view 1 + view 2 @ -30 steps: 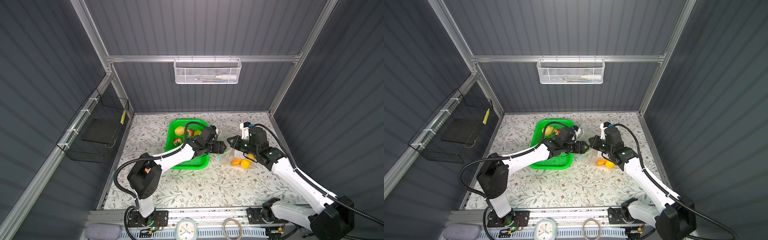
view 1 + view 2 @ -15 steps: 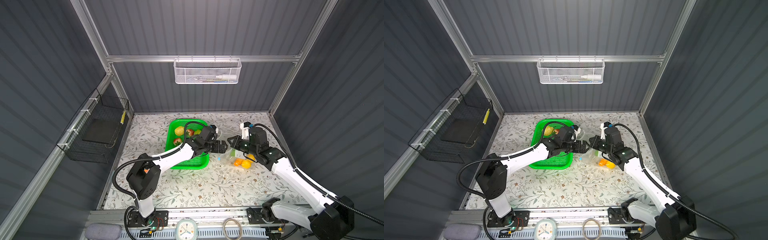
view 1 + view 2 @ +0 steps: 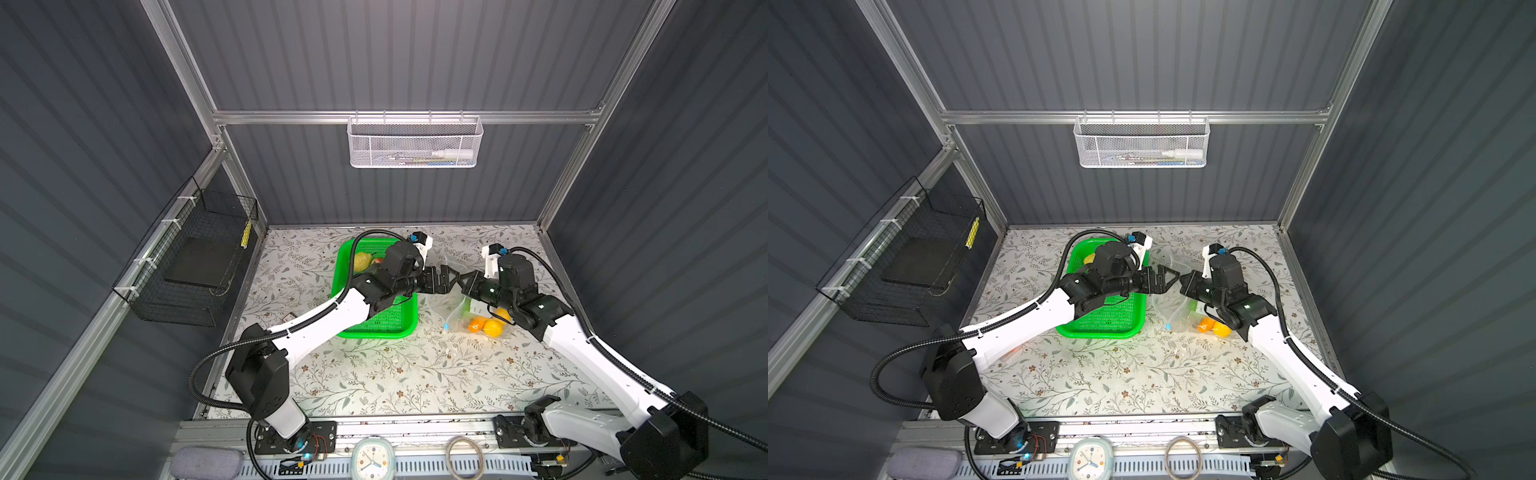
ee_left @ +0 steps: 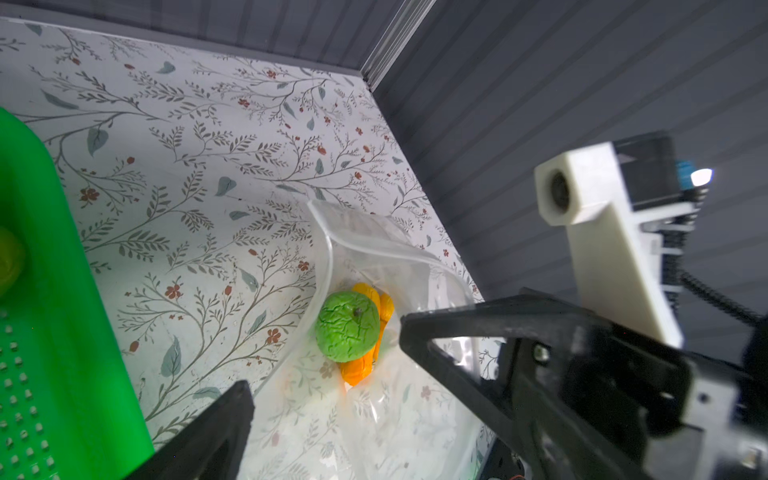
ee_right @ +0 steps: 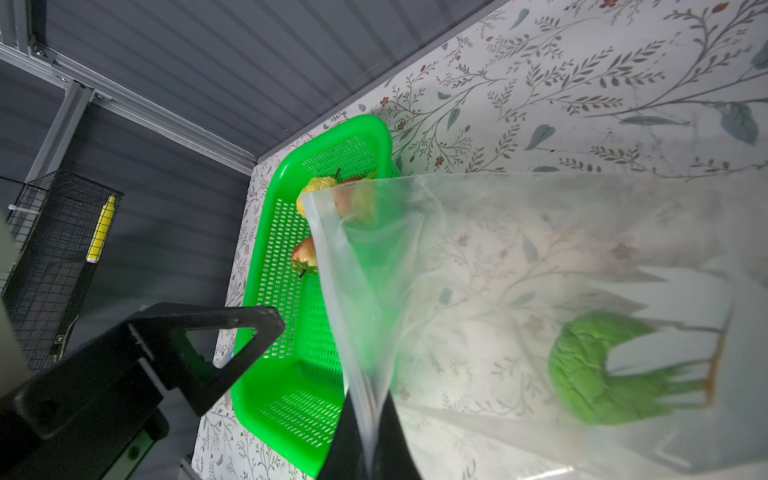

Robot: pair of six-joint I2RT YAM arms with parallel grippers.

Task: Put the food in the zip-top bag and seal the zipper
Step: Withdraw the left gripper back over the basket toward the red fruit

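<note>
The clear zip-top bag lies right of the green basket, with its mouth lifted. My right gripper is shut on the bag's mouth edge and holds it up. Over that mouth my left gripper stands open, with nothing between its fingers. Inside the bag lie a green leafy ball, a long orange piece and a yellow fruit. The zipper's light-blue slider hangs at the bag's near edge. More food sits in the basket. In both top views the two grippers almost meet.
The right wall and the back corner post stand close behind the bag. A black wire basket hangs on the left wall and a white mesh basket on the back wall. A small flat item lies left of the basket.
My left gripper's jaws have spread wider above the bag mouth and it has risen. The right gripper has kept its hold on the bag's edge.
</note>
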